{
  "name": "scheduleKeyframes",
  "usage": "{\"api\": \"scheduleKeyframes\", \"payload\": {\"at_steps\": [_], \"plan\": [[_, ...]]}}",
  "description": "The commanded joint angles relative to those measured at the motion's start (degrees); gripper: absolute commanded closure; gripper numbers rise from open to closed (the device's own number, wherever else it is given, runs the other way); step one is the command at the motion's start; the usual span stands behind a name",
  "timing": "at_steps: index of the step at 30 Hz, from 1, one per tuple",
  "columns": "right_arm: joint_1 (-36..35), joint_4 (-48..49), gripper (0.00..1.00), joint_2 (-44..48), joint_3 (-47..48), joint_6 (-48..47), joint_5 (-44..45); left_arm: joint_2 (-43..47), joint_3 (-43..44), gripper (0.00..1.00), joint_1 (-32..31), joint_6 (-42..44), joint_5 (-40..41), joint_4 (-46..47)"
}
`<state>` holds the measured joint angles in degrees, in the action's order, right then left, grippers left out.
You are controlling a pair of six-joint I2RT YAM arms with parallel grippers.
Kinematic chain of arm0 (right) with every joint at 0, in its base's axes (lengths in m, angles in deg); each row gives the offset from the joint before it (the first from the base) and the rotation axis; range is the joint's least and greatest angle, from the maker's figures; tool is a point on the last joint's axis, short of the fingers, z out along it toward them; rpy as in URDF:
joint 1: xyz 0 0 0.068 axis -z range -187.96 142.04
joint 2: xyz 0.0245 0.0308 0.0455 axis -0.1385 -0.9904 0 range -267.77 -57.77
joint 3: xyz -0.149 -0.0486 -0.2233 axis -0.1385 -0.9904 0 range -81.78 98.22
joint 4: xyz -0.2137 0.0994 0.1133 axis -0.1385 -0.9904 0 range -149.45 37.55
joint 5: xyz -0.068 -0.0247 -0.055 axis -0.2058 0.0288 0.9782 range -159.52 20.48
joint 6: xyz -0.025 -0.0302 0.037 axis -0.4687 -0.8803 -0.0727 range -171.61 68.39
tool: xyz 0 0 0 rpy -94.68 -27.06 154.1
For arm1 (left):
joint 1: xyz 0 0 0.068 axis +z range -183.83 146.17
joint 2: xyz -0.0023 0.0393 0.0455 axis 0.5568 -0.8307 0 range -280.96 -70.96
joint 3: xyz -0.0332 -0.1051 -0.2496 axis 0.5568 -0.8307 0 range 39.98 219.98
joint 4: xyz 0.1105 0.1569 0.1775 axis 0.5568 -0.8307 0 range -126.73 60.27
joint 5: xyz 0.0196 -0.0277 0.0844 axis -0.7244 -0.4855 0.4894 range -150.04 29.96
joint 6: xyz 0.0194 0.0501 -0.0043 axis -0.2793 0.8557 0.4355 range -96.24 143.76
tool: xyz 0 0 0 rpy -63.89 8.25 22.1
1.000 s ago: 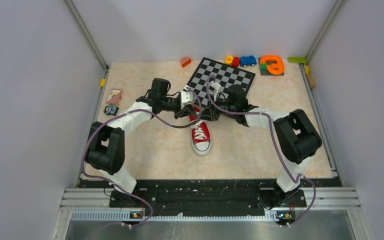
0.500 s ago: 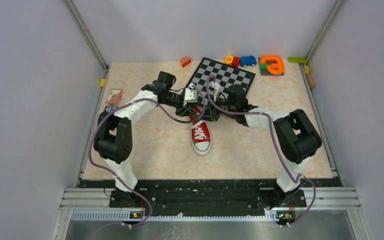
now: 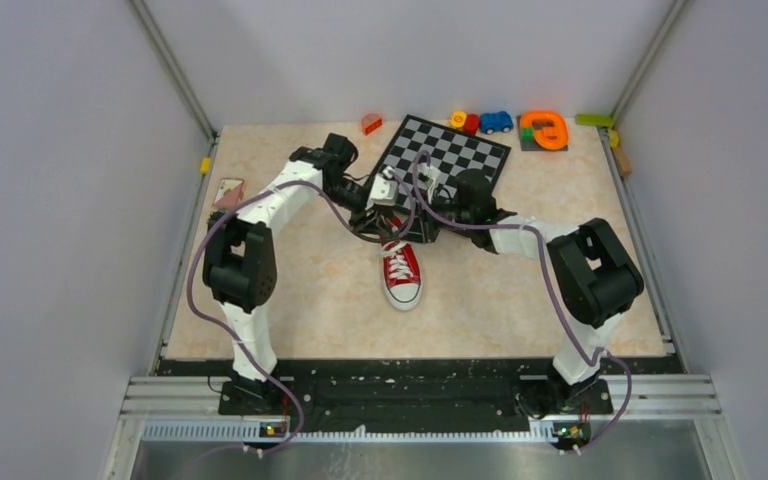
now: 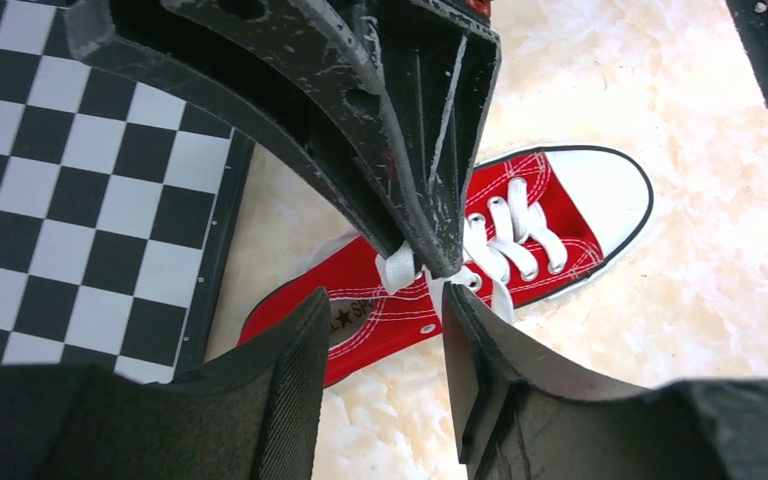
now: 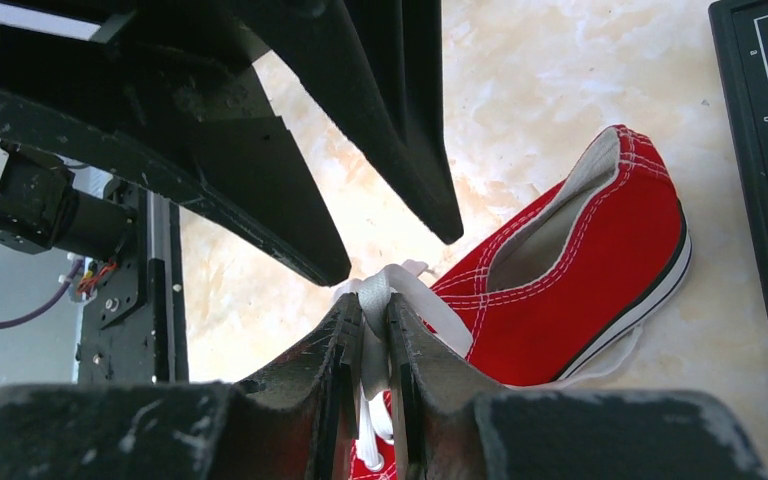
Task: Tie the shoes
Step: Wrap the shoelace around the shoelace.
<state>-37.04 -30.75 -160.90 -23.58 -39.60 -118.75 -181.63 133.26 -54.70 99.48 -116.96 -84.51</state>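
The red sneaker [image 3: 401, 273] lies mid-table with its white toe cap toward the near edge and its heel beside the chessboard. My right gripper [image 5: 372, 302] is shut on a white lace [image 5: 416, 292] just above the shoe's opening [image 5: 580, 290]. In the left wrist view the right gripper's closed tips pinch the lace [image 4: 397, 268] over the shoe [image 4: 550, 215]. My left gripper [image 4: 382, 302] is open and empty, its fingers to either side of that pinch, close above the heel end. In the top view both grippers meet over the heel, left [image 3: 384, 214] and right [image 3: 412, 226].
A black and white chessboard [image 3: 447, 152] lies just behind the shoe, its edge beside the heel [image 4: 80, 180]. Small toys line the back edge: an orange block [image 3: 371, 123], a blue car [image 3: 496, 121], an orange ring piece [image 3: 545, 130]. A card [image 3: 228, 192] lies at far left.
My left arm has swung its elbow back and its shoulder link upright, while its gripper stays over the shoe's heel. The right arm and the shoe have not moved.
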Motion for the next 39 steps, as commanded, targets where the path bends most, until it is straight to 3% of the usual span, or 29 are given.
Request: {"api": "scheduleKeyframes", "payload": {"at_steps": [1,11,17,21,22,32,39], "plan": [[-0.27,3.07,0.83,2.66,1.09,-0.93,-1.39,-1.41,2.76,0.50,-0.83,5.61,-1.42,-7.48],[-0.46,2.83,0.83,2.67,1.19,-0.89,-1.39,-1.47,2.89,0.52,-1.44,4.67,-1.28,-4.93],[-0.45,2.83,0.84,2.54,1.28,-0.89,-1.39,-1.42,2.83,0.72,-1.45,3.22,-0.55,-3.49],[-0.51,2.92,0.84,2.53,1.29,-0.93,-1.57,-1.24,2.99,0.98,-1.54,2.79,-0.17,-2.91],[-0.46,2.92,0.84,2.58,1.29,-0.93,-1.57,-1.22,2.97,1.00,-1.55,2.77,-0.13,-2.94],[-0.45,2.70,0.84,2.96,1.12,-0.94,-1.32,1.63,0.37,1.00,-1.55,1.02,1.58,0.01],[-0.45,1.86,0.70,3.78,0.72,-1.53,-0.73,4.28,-2.74,1.00,-1.53,-0.98,2.34,3.70]]}}
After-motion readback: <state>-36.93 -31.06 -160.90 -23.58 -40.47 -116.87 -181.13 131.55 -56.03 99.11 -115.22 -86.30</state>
